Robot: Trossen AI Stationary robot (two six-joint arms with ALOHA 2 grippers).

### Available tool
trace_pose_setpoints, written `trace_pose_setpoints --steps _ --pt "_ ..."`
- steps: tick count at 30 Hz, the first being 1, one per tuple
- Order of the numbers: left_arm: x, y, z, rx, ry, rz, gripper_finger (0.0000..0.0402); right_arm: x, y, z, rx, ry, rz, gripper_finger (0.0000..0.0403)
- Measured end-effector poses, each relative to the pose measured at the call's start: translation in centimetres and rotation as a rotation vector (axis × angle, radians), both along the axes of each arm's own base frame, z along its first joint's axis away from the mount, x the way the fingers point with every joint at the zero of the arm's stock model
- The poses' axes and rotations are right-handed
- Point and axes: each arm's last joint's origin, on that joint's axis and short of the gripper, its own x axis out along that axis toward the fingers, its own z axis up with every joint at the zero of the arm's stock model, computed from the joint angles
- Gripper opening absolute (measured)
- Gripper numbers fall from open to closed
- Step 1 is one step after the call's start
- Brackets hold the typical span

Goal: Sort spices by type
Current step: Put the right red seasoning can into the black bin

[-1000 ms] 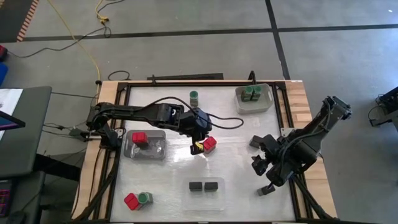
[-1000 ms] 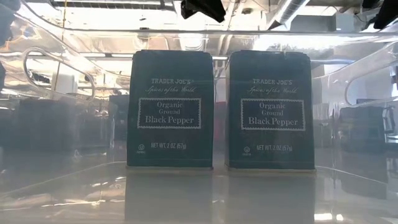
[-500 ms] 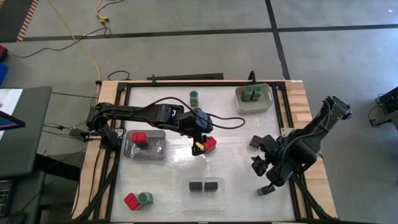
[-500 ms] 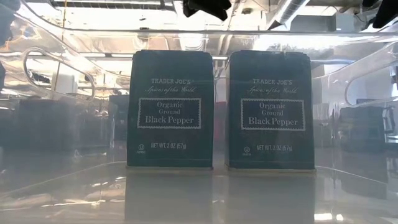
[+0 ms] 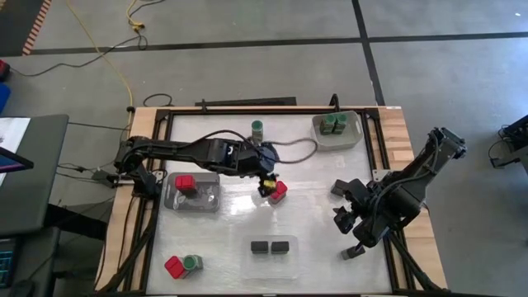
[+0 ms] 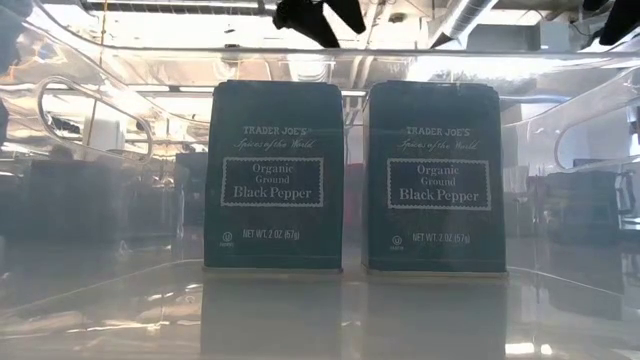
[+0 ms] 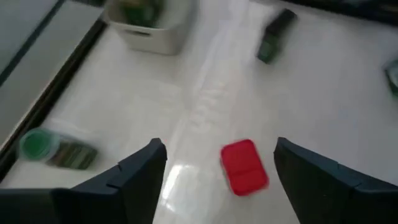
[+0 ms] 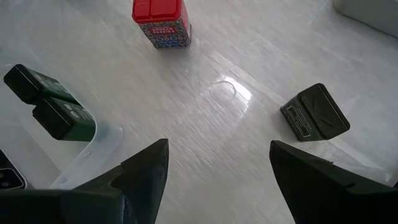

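Observation:
A red blocky spice container stands on the table's middle; in the left wrist view it shows between my left gripper's open fingers, apart from both. My left gripper hovers over it. My right gripper is open and empty at the right, near a loose black box. Two black pepper boxes stand upright in a clear tray. A green-lidded jar stands at the far middle. Another red block sits in a grey tray.
A white bin at the far right holds green-lidded jars. A red block and a green-lidded jar stand together at the near left. A dark frame runs round the table's edge. A cable loops over the table behind my left arm.
My left gripper has turned about its wrist and drawn a little toward the far edge, over the red block, which has stayed where it was. The cable behind it has swung toward the far edge.

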Motion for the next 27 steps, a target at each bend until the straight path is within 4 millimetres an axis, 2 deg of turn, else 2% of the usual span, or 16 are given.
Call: trace_pose_setpoints --steps 7,15,18,21,27 --pt "-0.1 0.1 0.0 -0.057 -0.013 0.053 0.0295 0.0 0.0 0.0 0.000 0.000 0.000 0.0304" --pt "0.0 0.1 -0.1 -0.197 -0.057 0.146 0.0295 0.1 0.1 0.0 0.010 -0.010 0.001 0.0304" --pt "0.9 0.2 -1.4 -0.201 -0.021 0.137 0.0295 0.1 0.1 0.0 0.009 -0.010 0.003 0.0304" --pt "2.3 0.3 -3.5 -0.223 0.034 0.129 0.0295 0.1 0.1 0.0 0.006 -0.009 0.010 0.0304" --pt "4.5 1.2 -7.4 -0.408 0.108 0.204 0.0295 0.2 0.2 0.0 0.006 -0.011 0.023 0.0304"
